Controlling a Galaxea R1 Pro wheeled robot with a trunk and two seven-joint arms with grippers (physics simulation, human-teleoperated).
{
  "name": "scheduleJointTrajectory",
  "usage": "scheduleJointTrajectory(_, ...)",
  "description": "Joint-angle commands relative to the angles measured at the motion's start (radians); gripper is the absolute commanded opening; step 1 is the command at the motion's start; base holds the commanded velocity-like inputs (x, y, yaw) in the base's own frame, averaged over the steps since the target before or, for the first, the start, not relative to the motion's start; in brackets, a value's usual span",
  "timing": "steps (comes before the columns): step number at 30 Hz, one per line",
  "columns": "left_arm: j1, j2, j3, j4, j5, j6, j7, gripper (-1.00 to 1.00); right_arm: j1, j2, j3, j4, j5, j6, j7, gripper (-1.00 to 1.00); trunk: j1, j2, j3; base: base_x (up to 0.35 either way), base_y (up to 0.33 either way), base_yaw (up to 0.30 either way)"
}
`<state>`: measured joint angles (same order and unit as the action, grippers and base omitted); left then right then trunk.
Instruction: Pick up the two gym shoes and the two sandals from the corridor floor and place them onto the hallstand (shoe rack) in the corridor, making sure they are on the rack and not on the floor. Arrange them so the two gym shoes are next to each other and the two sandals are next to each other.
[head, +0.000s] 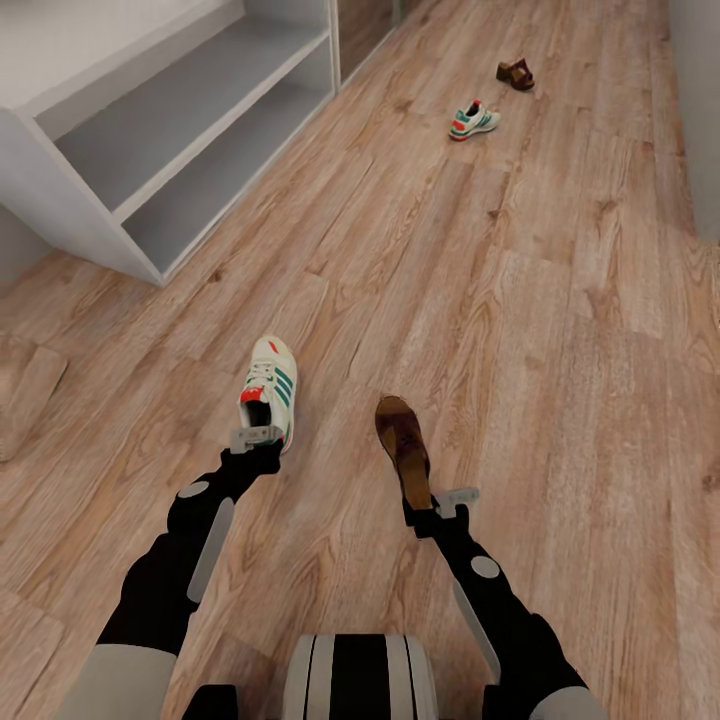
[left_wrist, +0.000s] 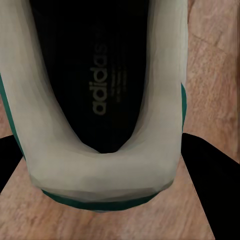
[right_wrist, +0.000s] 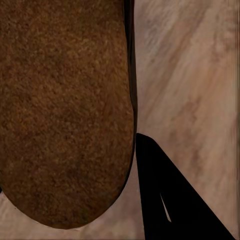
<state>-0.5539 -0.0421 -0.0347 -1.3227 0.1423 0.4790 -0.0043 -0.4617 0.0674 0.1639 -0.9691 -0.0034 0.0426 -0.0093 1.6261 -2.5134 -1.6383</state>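
From the head camera, the left gripper (head: 256, 438) is closed on the heel of a white lace-up sneaker with green side stripes and a red-orange tongue patch (head: 270, 388), its toe pointing away from the robot over the light brown wood-grain plank floor (head: 520, 330). The right gripper (head: 440, 503) is clamped on the heel end of a flat brown leather sandal (head: 403, 448), which likewise points forward. The two held shoes sit near each other, sneaker to the left, sandal to the right; whether they are lifted off the boards or touching them cannot be told.

Farther off on the floor lie a second striped white sneaker (head: 473, 121) and, just beyond it, a second brown sandal (head: 516, 73), close together but apart. The pale grey-white hallstand (head: 120, 215) stands at the upper left, its two open shelf compartments bare of shoes.

The left wrist camera adds what the head camera cannot show: the sneaker's (left_wrist: 100, 125) dark insole with printed lettering, the padded pale collar and a green edge at the heel, with black fingers (left_wrist: 212, 165) on both sides of the heel. The right wrist camera shows the sandal's (right_wrist: 65, 110) grainy brown surface up close, one black finger (right_wrist: 165, 200) pressed along its edge, floor beside it.
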Motion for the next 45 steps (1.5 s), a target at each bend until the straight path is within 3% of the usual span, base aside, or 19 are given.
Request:
scheduleJointTrajectory(1,0.000,0.000,0.001,0.000,0.008,0.006,0.000,-1.00,0.000,0.000,0.001,-0.004,-0.004,0.004,-0.003,-1.00,-0.001,0.000,0.003,0.000,0.000,0.000)
scheduleJointTrajectory(45,0.014,-0.002,-0.001,-0.003,0.010,0.007,0.000,-1.00,0.000,-0.003,-0.001,-0.022,-0.001,0.005,0.002,-1.00,-0.020,0.010,0.178,0.000,0.000,0.000)
